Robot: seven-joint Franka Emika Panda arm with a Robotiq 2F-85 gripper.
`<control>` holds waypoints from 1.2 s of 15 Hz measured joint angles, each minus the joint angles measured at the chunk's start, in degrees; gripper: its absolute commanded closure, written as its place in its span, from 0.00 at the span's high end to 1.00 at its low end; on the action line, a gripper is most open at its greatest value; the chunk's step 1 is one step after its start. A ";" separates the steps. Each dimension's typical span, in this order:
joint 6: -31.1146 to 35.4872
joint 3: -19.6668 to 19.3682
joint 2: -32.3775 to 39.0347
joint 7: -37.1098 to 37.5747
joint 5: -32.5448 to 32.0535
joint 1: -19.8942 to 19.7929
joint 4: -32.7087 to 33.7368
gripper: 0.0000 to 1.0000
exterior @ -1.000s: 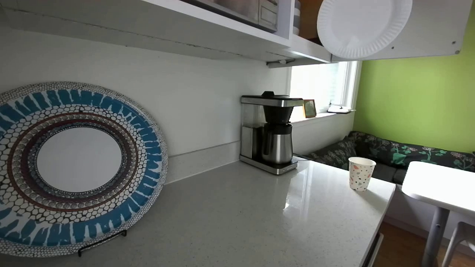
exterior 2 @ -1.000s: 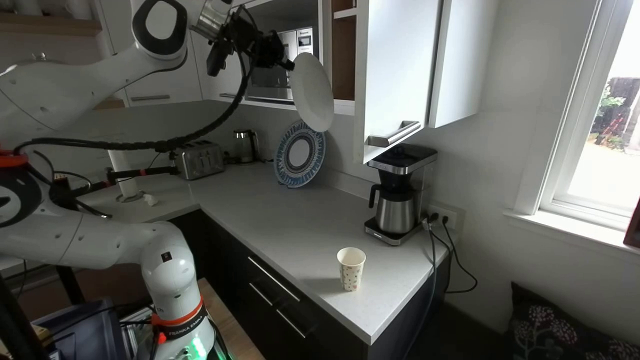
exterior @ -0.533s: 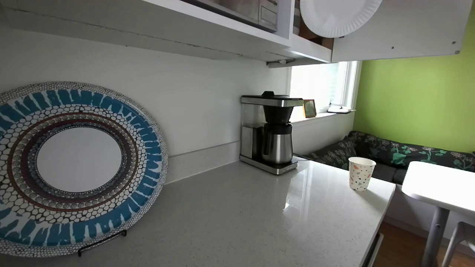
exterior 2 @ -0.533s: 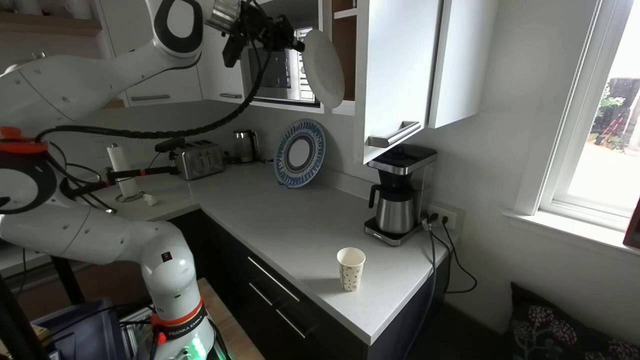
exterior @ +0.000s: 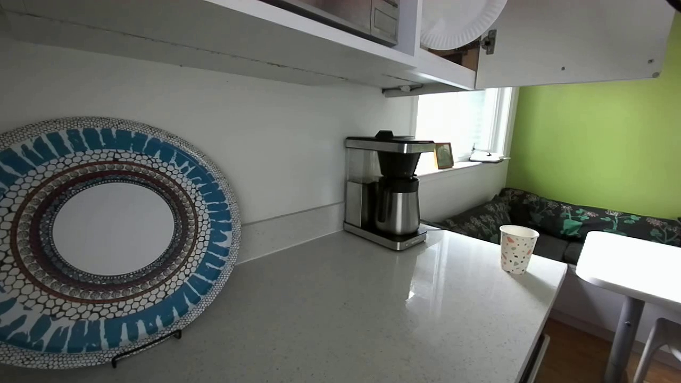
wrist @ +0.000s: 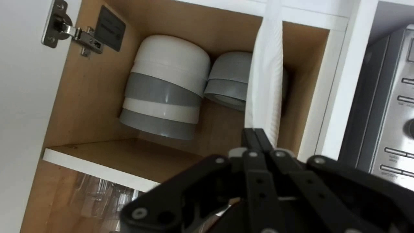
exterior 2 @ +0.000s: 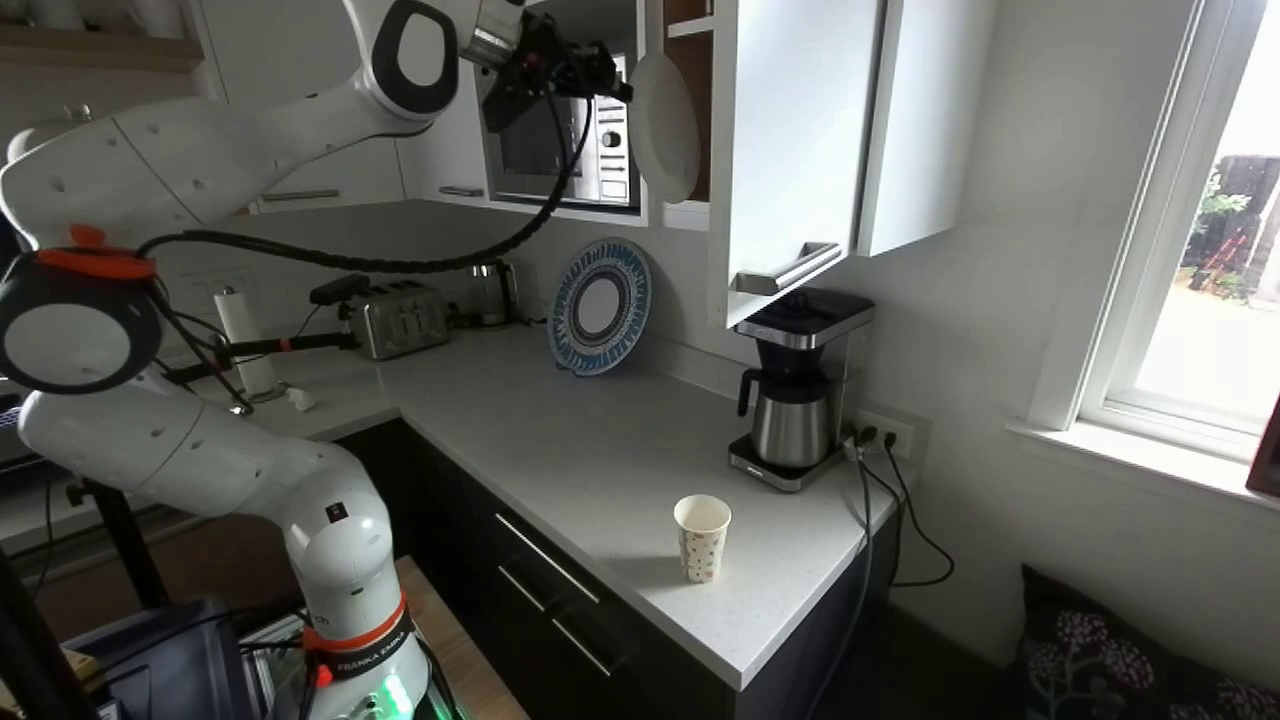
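Observation:
My gripper [wrist: 254, 130] is shut on the rim of a white paper plate [wrist: 265, 77], seen almost edge-on in the wrist view. The plate stands on edge in front of an open cabinet compartment. Behind it are a stack of white and grey bowls [wrist: 163, 89] on the left and grey bowls [wrist: 228, 85], which it partly covers. In an exterior view the gripper [exterior 2: 628, 92] reaches from the left to the near rim of the plate [exterior 2: 665, 130]. Only the lower part of the plate [exterior: 460, 24] shows in an exterior view, beside the cabinet opening.
The cabinet door [exterior 2: 790, 130] stands open, its hinge [wrist: 85, 40] left of the compartment. A shelf edge [wrist: 100, 168] runs below the bowls, glassware [wrist: 103, 194] beneath. A microwave [wrist: 393, 123] is on the right. Below stand a coffee maker [exterior: 398, 213], a paper cup [exterior: 516, 250] and a patterned plate [exterior: 221, 239].
The arm has carried the paper plate up and toward the cabinet opening, still gripped. More of the door's hinge shows now. The cup, coffee maker and door have not moved.

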 measured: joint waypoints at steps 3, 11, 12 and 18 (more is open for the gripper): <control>0.72 0.00 2.01 1.11 2.51 0.75 1.32 0.00; 2.78 0.76 6.72 5.02 5.44 1.18 3.36 0.00; 3.19 0.95 7.27 5.51 5.63 1.20 3.43 0.00; 5.15 1.53 10.38 5.36 6.47 2.56 4.84 0.00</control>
